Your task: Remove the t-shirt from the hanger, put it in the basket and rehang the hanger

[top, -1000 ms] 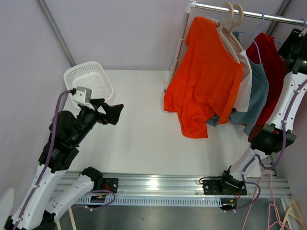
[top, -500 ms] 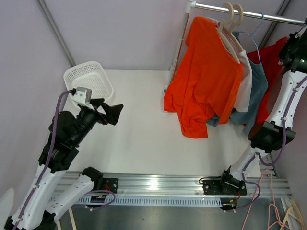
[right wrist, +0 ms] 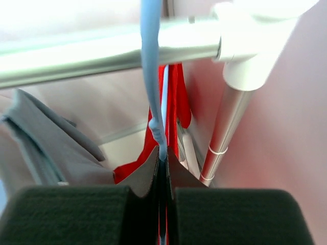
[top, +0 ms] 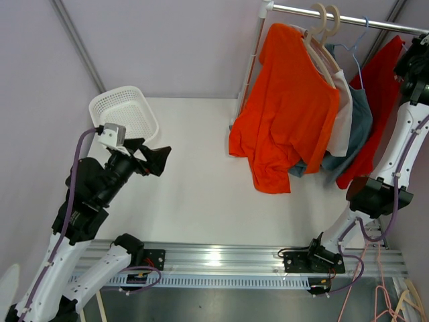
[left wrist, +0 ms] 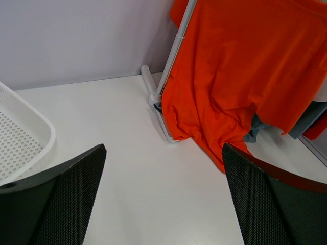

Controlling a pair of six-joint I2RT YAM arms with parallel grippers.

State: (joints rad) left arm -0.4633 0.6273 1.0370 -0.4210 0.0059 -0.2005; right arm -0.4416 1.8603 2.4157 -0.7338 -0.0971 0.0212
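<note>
A red t-shirt (top: 375, 114) hangs at the far right end of the clothes rail (top: 362, 21), pulled into a narrow slanted strip. My right gripper (top: 419, 57) is up at the rail beside it. In the right wrist view the gripper (right wrist: 162, 158) is shut on the neck of a light blue hanger (right wrist: 152, 76) whose hook goes over the rail (right wrist: 102, 53), with the red t-shirt (right wrist: 173, 97) below. My left gripper (top: 157, 159) is open and empty above the table's left side; it also shows in the left wrist view (left wrist: 163, 153).
An orange t-shirt (top: 288, 107) on wooden hangers (top: 322, 33), a white shirt (top: 343, 114) and a grey-blue shirt (top: 355, 127) hang left of the red one. A white basket (top: 124, 111) stands at the back left. The rack's upright post (right wrist: 225, 132) is close beside my right gripper.
My right arm has shifted at the rail, and the red t-shirt has swung up and to the right into a narrower slanted shape. The left arm has barely moved.
</note>
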